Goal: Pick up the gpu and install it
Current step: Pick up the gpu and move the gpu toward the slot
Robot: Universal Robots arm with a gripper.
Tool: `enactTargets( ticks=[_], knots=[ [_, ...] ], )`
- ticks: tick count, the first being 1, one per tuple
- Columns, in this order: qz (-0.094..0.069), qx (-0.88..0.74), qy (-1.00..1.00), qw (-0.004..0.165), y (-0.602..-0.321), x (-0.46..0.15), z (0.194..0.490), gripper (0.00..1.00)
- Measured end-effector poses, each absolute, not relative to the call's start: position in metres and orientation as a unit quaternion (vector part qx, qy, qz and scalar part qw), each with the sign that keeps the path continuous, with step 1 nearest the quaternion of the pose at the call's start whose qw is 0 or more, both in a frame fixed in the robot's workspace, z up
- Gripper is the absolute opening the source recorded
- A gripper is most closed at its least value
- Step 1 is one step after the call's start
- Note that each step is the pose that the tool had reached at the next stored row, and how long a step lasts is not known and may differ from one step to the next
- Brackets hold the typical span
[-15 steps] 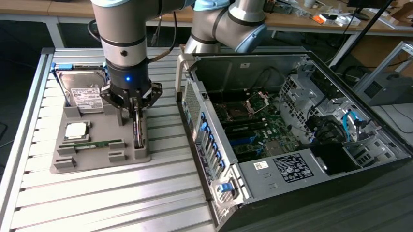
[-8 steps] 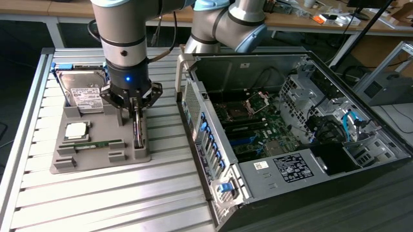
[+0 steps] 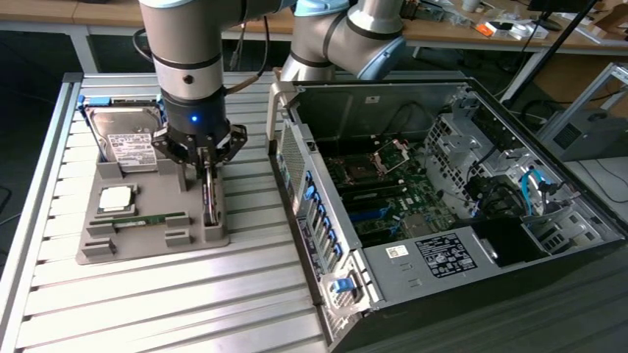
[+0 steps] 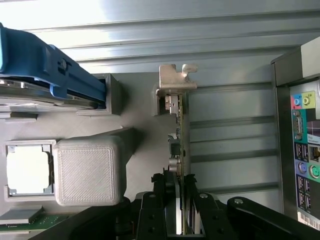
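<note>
The gpu (image 3: pixel 209 200) is a thin dark card standing on edge in a slot on the right side of the grey holder tray (image 3: pixel 147 239). In the wrist view the gpu (image 4: pixel 181 125) is seen edge-on, with its silvery end bracket at the far end. My gripper (image 3: pixel 204 158) hangs straight down over the card. Its black jaws press against both faces of the card, so the gripper (image 4: pixel 182 202) is shut on it. Whether the card's lower edge still rests in the slot I cannot tell.
The tray (image 4: pixel 135 115) also holds a hard drive (image 3: pixel 128 140) in a blue frame, a square processor (image 3: pixel 116 197) and a green memory stick (image 3: pixel 143 219). An open computer case (image 3: pixel 432 198) lies on the exterior view's right, close beside the tray. Everything rests on a slatted metal table (image 3: pixel 147 309).
</note>
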State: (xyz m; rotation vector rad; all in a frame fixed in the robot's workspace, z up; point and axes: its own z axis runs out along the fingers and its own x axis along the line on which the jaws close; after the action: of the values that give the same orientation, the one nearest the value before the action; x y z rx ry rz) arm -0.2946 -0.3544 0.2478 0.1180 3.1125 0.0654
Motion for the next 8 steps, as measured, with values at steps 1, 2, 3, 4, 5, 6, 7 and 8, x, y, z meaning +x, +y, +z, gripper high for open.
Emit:
enactTargets(
  ticks=[1,2,3,4,5,6,7,8],
  knots=[
    [0.021,0.038,0.999,0.013,-0.3544,-0.2946,0.2495,0.27],
    [0.021,0.038,0.999,0.013,-0.3544,-0.2946,0.2509,0.27],
    [0.021,0.038,0.999,0.013,-0.3544,-0.2946,0.2524,0.27],
    [0.021,0.038,0.999,0.013,-0.3544,-0.2946,0.2532,0.27],
    [0.021,0.038,0.999,0.013,-0.3544,-0.2946,0.2542,0.27],
    [0.021,0.038,0.999,0.013,-0.3544,-0.2946,0.2551,0.27],
    [0.021,0.038,0.999,0.013,-0.3544,-0.2946,0.256,0.27],
    [0.021,0.038,0.999,0.013,-0.3544,-0.2946,0.2568,0.27]
  ],
)
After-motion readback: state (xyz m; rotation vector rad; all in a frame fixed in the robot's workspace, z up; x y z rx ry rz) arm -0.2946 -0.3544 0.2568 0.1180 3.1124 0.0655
